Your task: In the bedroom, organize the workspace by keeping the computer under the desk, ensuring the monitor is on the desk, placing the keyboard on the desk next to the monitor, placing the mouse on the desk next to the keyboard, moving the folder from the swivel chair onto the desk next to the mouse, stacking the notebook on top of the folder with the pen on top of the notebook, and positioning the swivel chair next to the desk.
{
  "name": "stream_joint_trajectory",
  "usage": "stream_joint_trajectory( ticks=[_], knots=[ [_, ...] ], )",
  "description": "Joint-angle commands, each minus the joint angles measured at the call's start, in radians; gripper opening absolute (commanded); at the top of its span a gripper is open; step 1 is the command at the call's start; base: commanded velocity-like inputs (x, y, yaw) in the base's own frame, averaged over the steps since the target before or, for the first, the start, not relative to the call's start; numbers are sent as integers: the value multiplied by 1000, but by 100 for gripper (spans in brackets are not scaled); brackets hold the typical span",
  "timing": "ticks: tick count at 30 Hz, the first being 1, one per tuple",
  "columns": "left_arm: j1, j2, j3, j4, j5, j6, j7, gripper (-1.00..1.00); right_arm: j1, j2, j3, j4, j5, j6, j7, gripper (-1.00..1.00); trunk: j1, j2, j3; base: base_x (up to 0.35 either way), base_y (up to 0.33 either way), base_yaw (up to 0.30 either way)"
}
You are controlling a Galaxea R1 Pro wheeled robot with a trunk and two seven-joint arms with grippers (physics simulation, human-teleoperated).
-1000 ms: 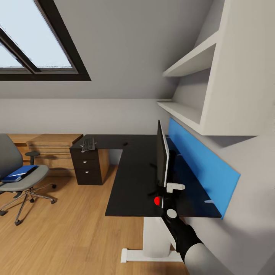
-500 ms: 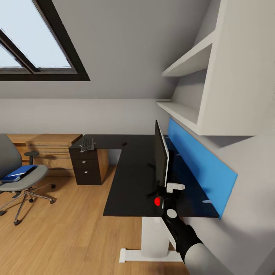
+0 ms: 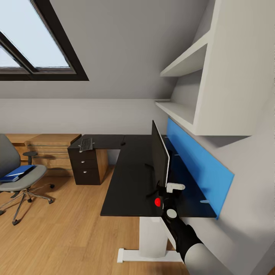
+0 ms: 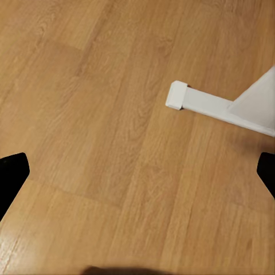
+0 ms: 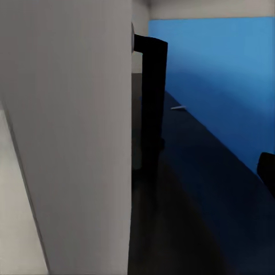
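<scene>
Head view, right arm: the right gripper reaches up from the near edge of the bench to the near side of the monitor; whether its jaws are wide, narrow or holding the screen, I cannot tell.
Right wrist view: the monitor stands very close as a broad grey face, its dark stand behind it on the bench, the blue panel beyond; one dark fingertip shows at the picture's edge.
Left wrist view: the left gripper hangs over the wooden floor, jaws wide apart with nothing between them, near the white foot of the bench.
Monitor: upright on the bench, edge-on to the head camera, near the right edge and just in front of the blue panel.
Mouse: a small dark shape on the far part of the bench; too small to be sure.
Keyboard: at the far left corner of the bench, above the dark drawers.
Chair: on the floor, well apart from the bench's left edge.
Folder: blue, lying on the chair seat.
Shelves: white, on the wall above the blue panel.
</scene>
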Motion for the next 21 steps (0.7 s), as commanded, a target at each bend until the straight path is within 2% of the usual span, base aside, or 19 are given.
stream_joint_trajectory(
  ticks=[1,21],
  knots=[
    [-1,-1,3,0,1,-3,1,100,-1,-1,3,1,-2,-2,-7,100,0,-1,-1,0,-14,0],
    [-1,0,4,0,1,-3,1,100,-1,-1,3,1,-2,-2,-7,100,0,-1,-1,0,-21,0]
  ],
)
